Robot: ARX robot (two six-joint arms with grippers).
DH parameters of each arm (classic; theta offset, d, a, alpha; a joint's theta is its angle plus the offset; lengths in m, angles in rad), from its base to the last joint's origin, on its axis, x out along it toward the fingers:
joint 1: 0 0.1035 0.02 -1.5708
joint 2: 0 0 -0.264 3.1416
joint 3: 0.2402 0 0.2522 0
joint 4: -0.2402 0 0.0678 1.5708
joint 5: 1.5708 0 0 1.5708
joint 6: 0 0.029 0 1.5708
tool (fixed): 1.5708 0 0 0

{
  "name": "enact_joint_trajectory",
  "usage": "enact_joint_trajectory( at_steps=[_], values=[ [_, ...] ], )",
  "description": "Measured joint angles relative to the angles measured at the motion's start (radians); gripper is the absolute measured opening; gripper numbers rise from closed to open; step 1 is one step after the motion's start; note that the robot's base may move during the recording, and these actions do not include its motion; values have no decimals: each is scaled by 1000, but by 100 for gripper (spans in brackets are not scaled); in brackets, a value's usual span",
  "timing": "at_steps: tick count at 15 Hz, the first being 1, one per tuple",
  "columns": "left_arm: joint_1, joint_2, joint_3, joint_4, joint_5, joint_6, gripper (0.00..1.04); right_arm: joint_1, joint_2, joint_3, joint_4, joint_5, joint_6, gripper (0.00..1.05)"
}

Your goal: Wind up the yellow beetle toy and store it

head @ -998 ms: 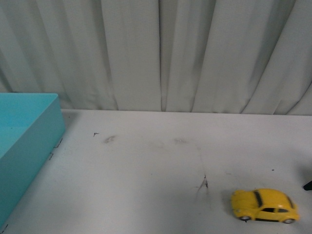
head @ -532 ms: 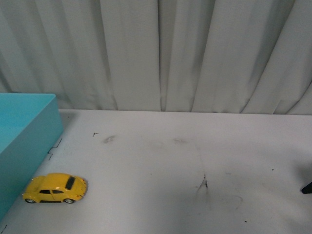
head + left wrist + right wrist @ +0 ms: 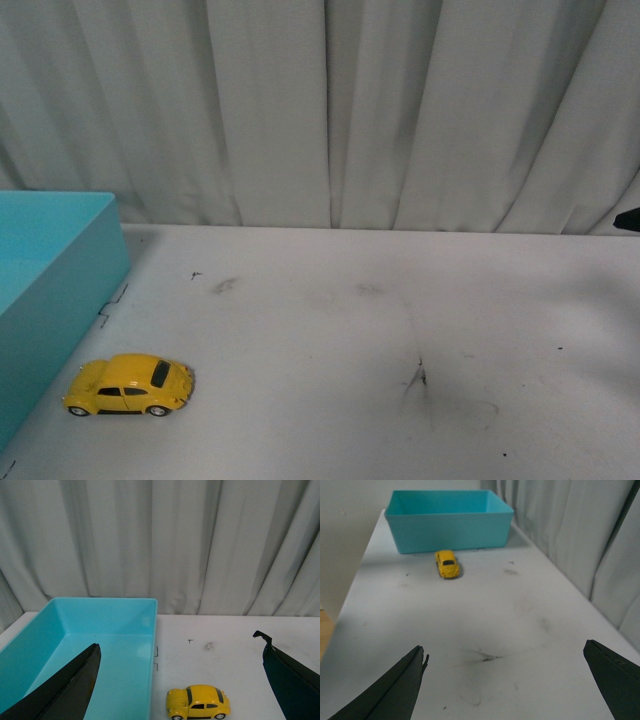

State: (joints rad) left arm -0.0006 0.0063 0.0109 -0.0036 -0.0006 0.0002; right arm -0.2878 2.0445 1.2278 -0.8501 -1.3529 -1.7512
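Toy car (image 3: 128, 385): crossed the table (image 3: 330, 330) from right to left within the last second; now stopped just beside blue box (image 3: 50, 290), outside it. Wind-up judged done; storing outstanding. Left claw (image 3: 177, 641), right claw (image 3: 505, 649): spread wide, empty.

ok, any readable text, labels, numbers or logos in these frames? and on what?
No text can be read in any view.
The yellow beetle toy is too small to show any badge or plate.
The blue bin has plain walls.
The table has only dark scuffs, no writing.
The curtain is blank.
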Motion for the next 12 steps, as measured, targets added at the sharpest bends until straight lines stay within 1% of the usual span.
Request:
enact_joint_trajectory(
  at_steps=[1,2,3,4,6,7,8,9,10,11,12],
  values=[
    [0,0,0,0,0,0,98,0,-19,-21,67,-38,11,98],
    [0,0,0,0,0,0,98,0,-45,-35,80,-67,34,98],
    [0,0,0,0,0,0,98,1,-66,-45,134,-92,66,98],
    [0,0,0,0,0,0,98,1,-94,-72,254,-103,130,98],
    [0,0,0,0,0,0,98,5,-157,-185,571,-114,358,98],
    [0,0,0,0,0,0,98,7,-159,-190,589,-114,376,98],
    [0,0,0,0,0,0,98,9,-163,-209,682,-91,442,97],
    [0,0,0,0,-1,0,98,32,-192,-298,974,111,576,91],
    [0,0,0,-2,0,0,98,102,-266,-524,1387,531,910,76],
    [0,0,0,0,0,0,98,148,-338,-712,1733,877,1253,60],
    [0,0,0,0,0,0,98,151,-502,-834,2034,1194,1590,35]
  ],
)
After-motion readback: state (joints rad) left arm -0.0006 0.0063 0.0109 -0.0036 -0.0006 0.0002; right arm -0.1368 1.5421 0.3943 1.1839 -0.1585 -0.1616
